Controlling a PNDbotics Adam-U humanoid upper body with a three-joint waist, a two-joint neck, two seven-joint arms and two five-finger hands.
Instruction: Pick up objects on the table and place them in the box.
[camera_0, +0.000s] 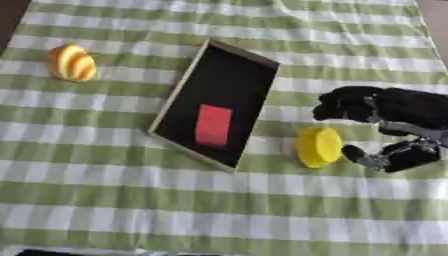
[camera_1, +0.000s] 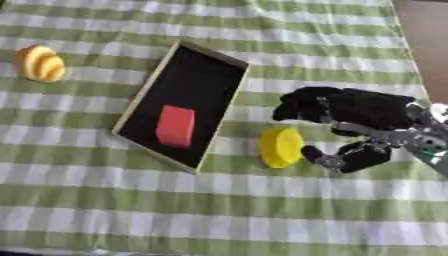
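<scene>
Right robot hand (camera_1: 350, 112) is seen entering from the right edge, black fingers (camera_1: 297, 107) curled above and the thumb (camera_1: 319, 155) below, spread apart around nothing. The yellow round disc-shaped object (camera_1: 281, 147) is positioned just left of the thumb, on edge; contact cannot be told. The shallow black box with a light wooden rim (camera_0: 179, 90) is laid askew at centre, with a red rectangular block (camera_0: 213, 125) inside. An orange-and-yellow ridged rounded object (camera_0: 72, 62) is set far left. The table is covered by a green-and-white checked cloth (camera_0: 219, 200).
</scene>
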